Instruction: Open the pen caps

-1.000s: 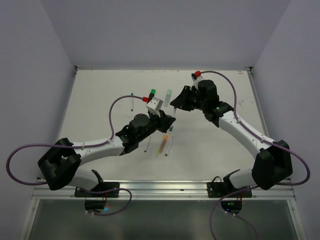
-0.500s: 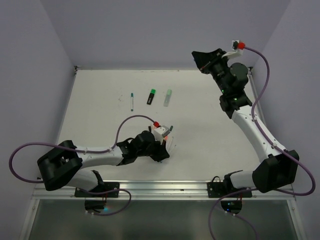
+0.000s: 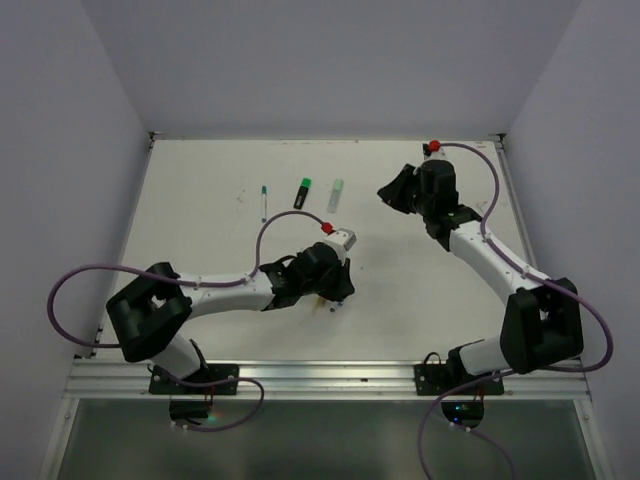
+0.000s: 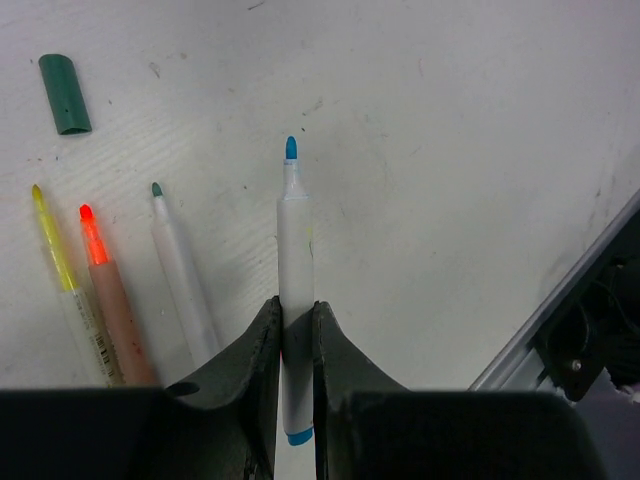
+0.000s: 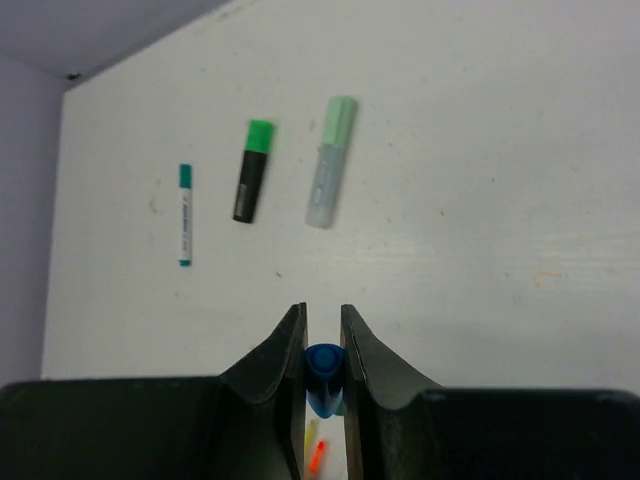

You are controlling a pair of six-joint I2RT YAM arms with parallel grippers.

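Holding both halves right now: left gripper [image 4: 296,308] is clamped on the white barrel of the blue-tipped pen [image 4: 294,225], tip bare, close over the table [image 4: 470,140]. Can't tell if it's touching. Right gripper [image 5: 323,322] is pinched on the blue cap [image 5: 323,366], up over the far-right part of the table, well apart from the pen. So this one reads as opened, and the step in hand looks like the put-down.

- Lay the pen flat, parallel to the yellow pen [image 4: 58,260], orange pen [image 4: 108,295] and teal-tipped pen [image 4: 182,275] just beside it. Keep a gap so the jaws don't nudge them on release.
- Get the barrel onto the surface before letting go, or it'll likely roll.
- Put the blue cap on bare table, clear of the dark green cap [image 4: 65,93] and the capped pens.

Three at the far edge are still closed: teal cap [image 5: 185,176], bright green cap [image 5: 260,135], mint cap [image 5: 341,117].
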